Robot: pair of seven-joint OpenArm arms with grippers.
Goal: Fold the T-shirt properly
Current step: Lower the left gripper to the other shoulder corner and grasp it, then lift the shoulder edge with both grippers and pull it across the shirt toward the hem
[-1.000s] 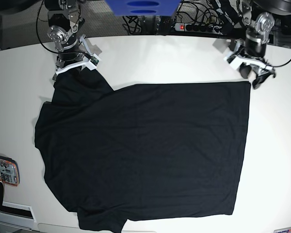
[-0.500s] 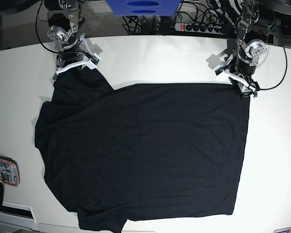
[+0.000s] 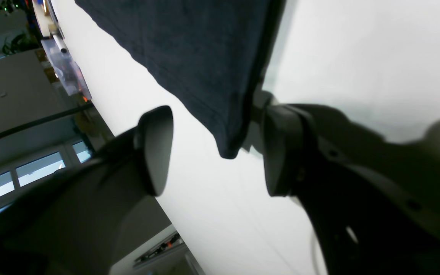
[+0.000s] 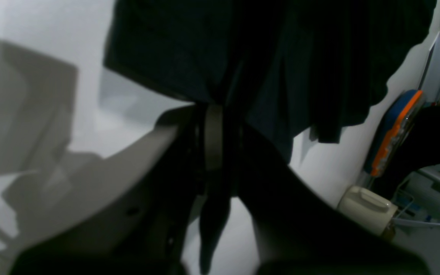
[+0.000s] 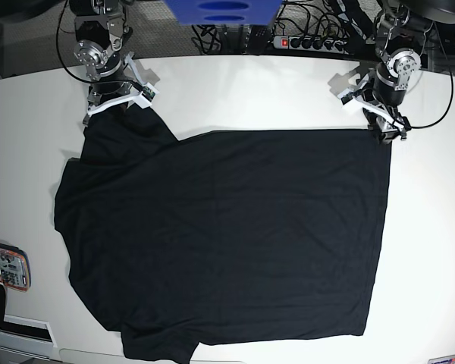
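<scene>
The black T-shirt [image 5: 227, 235] lies spread flat on the white table [image 5: 250, 91]. My left gripper [image 5: 386, 132] is at the shirt's far right corner. In the left wrist view it [image 3: 214, 151] is open, and the corner of the T-shirt [image 3: 204, 57] hangs between the two fingers, close to the right one. My right gripper [image 5: 112, 111] is at the shirt's far left corner. In the right wrist view it [image 4: 214, 152] is shut on bunched cloth of the T-shirt [image 4: 281, 57].
A power strip [image 5: 307, 43] and cables lie behind the table's far edge. An orange and blue device [image 5: 6, 265] sits at the table's left edge; it also shows in the right wrist view [image 4: 393, 130]. A blue object [image 5: 220, 9] stands at the back centre.
My left arm has come down at the shirt's far right corner. The right arm and the shirt have not moved.
</scene>
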